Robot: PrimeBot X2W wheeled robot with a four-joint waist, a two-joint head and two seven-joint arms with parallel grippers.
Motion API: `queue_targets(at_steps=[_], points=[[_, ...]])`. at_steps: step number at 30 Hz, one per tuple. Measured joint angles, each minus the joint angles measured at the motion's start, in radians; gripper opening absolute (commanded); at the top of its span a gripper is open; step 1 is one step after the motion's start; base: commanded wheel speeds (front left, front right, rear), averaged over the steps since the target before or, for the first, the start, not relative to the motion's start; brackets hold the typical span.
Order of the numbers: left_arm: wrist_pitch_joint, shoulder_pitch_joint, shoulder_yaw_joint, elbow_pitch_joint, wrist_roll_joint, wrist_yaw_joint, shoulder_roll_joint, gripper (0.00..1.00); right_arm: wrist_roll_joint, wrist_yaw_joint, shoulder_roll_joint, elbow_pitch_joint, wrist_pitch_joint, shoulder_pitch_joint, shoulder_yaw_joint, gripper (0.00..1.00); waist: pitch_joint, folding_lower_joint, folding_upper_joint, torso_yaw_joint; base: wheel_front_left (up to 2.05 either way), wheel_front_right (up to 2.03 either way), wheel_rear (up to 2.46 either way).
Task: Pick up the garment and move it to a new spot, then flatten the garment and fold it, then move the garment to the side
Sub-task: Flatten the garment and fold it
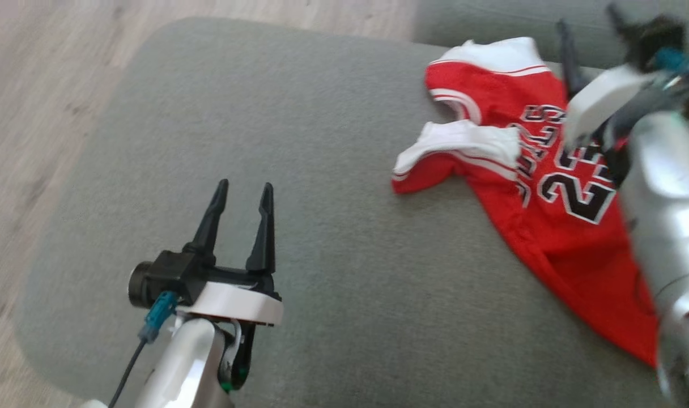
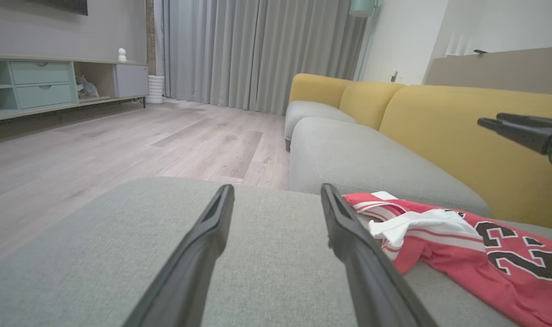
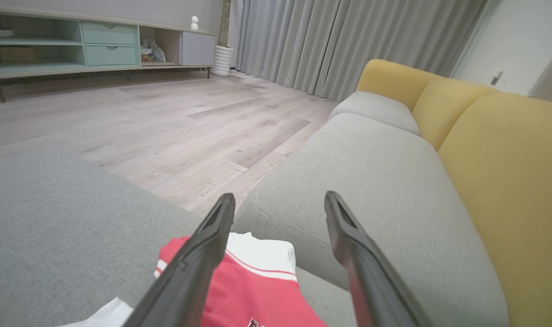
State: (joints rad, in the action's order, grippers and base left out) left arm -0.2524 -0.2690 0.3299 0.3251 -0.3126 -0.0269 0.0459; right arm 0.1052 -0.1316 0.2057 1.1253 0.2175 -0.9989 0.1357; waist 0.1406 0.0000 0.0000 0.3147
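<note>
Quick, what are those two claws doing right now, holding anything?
Left gripper: open, holding nothing, over the grey cushion.
Right gripper: open, holding nothing, above the red jersey.

Garment (image 1: 548, 243) lies on the ottoman (image 1: 322, 141) toward its far right corner and runs down along the right edge. Left pincer (image 1: 245, 186) stands over the near left part of the ottoman, well apart from the garment. Right pincer (image 3: 279, 196) hangs above the garment's far end. Sofa (image 2: 348, 150) sits just behind the ottoman's far edge. Floor (image 1: 38, 85) lies off its left edge.
</note>
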Motion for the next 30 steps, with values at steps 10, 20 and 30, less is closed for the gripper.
queue_targets(at_steps=[10, 20, 30], points=[[0.000, 0.035, -0.056, -0.006, 0.024, -0.001, 0.000, 1.00, -0.139, 0.000, -0.097, -0.268, 0.033, 0.293, -0.020, 1.00, -0.065, -0.0001, 0.0000, -0.123, 0.00, 0.00, 0.00], [0.000, 0.088, -0.078, -0.008, 0.026, -0.002, 0.000, 1.00, -0.214, 0.000, -0.146, -0.704, 0.033, 0.805, -0.124, 1.00, -0.098, -0.0002, 0.0000, -0.217, 0.00, 0.00, 0.00], [0.000, 0.088, -0.076, -0.007, 0.034, -0.017, 0.000, 1.00, -0.260, 0.000, -0.153, -0.888, -0.035, 0.888, -0.100, 1.00, -0.064, -0.0001, 0.0000, -0.215, 0.00, 0.00, 0.00]])
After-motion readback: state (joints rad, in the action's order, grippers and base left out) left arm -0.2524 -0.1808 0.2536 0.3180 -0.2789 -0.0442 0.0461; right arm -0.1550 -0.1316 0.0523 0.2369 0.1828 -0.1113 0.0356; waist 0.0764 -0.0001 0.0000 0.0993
